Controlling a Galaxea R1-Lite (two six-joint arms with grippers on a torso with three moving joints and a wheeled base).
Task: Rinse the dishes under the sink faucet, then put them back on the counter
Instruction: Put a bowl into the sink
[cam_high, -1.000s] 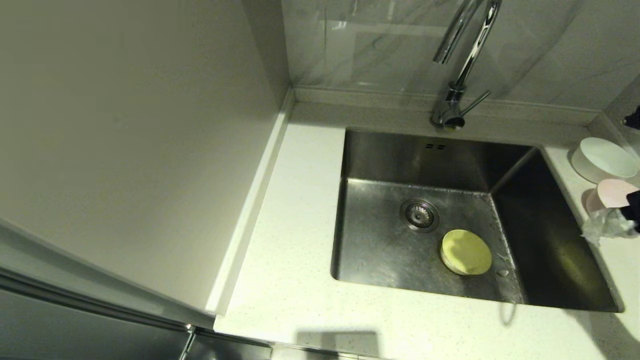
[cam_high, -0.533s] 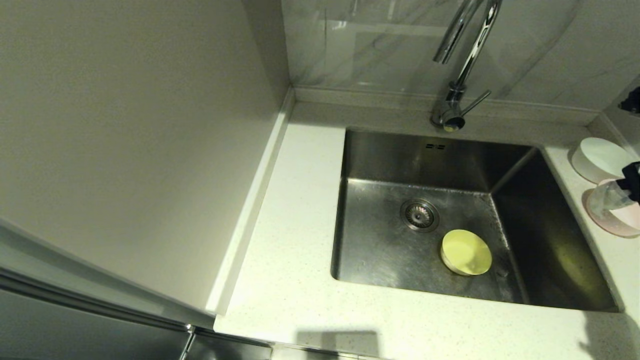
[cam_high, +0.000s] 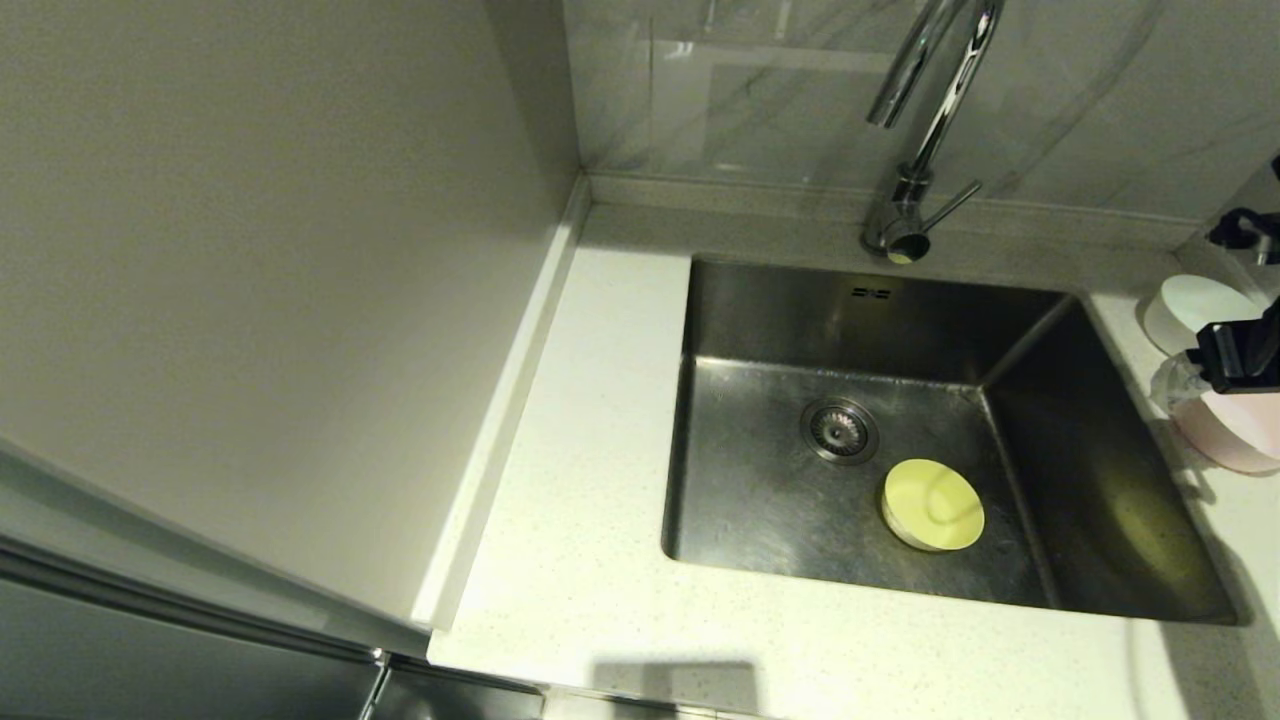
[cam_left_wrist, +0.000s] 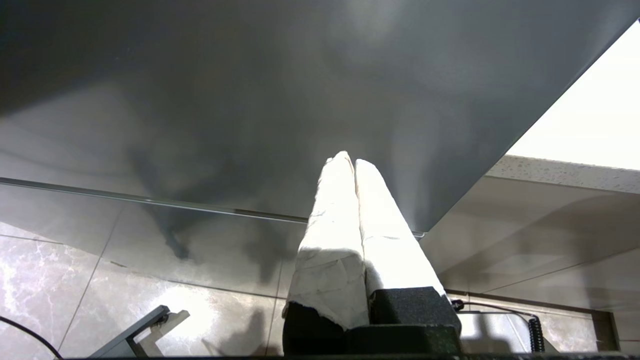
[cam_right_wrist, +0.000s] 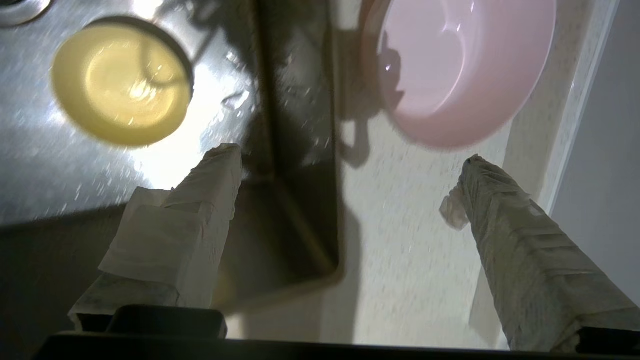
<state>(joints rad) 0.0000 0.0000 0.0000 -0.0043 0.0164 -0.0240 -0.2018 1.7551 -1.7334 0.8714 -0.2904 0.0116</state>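
Right gripper now above pink bowl, frame right | fingers wide, empty | yellow-green bowl in sink, unrinsed | left gripper closed, empty.

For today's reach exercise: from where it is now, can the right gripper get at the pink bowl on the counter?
Probably yes. The right gripper is open and holds nothing, just short of the pink bowl, which sits upright on the counter with nothing between them.
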